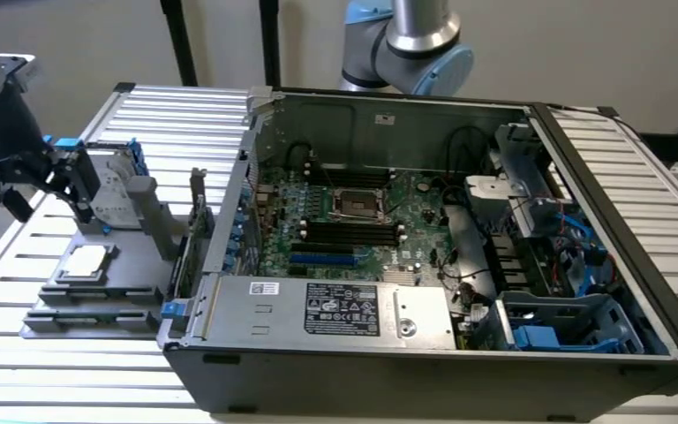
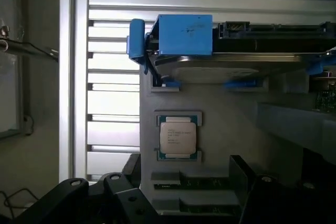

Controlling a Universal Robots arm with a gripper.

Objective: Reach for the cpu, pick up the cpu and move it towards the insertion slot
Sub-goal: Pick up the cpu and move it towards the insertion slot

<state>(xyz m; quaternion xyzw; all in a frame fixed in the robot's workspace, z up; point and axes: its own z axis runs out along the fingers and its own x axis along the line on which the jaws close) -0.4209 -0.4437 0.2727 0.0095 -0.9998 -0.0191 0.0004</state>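
The gripper (image 1: 42,199) hangs above the grey holder (image 1: 139,265) that stands on the slatted table (image 1: 33,353), at the exterior view's left of the open computer case (image 1: 433,371). In the wrist view its 2 fingers (image 2: 113,195) stand well apart with nothing between them, so they are released and empty. The cpu (image 2: 178,137) lies flat in its square seat on the holder, beyond the fingertips and apart from them, between the fingers and the hard drive (image 2: 220,69) with blue rails. The chip is square, so it has no long axis to consider. The insertion slot (image 1: 359,203) is inside the case, well apart from the cpu, towards the exterior view's right. There is dark print on the cpu and on the white label (image 1: 342,309) of the case, but I cannot read it.
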